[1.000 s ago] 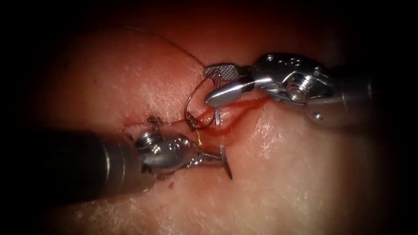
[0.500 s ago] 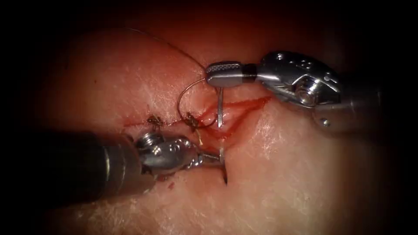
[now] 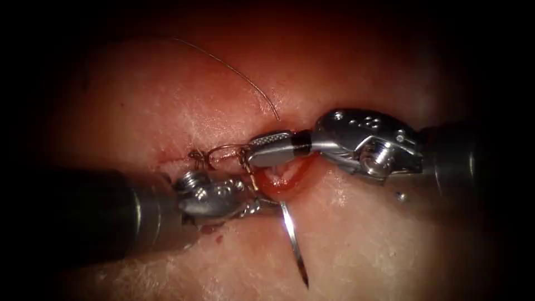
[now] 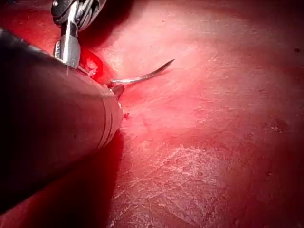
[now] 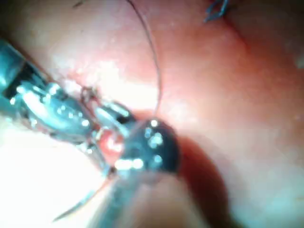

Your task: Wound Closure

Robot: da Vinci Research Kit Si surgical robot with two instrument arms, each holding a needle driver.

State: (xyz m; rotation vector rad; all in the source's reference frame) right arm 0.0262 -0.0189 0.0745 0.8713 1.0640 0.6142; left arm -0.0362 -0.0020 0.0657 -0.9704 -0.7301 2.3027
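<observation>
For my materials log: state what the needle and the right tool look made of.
Needle: looks like polished steel; a thin curved sliver with a bright glint, held by the right tool. Right tool: bare metal, apparently steel; mirror highlights on the wrist, a cross-hatched jaw face.

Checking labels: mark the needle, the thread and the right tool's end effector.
needle (image 3: 293,241): endoscope view, mid shaft.
thread (image 3: 234,71): endoscope view, free strand over the tissue.
right end effector (image 3: 267,149): endoscope view, its jaw tip.

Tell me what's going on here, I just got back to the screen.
The right hand grips the curved needle near its rear end; most of the needle lies out over the tissue below the cut, point free. The right hand is shut over the cut's upper edge, with thread trailing up from it. Knotted stitches sit just left.
</observation>
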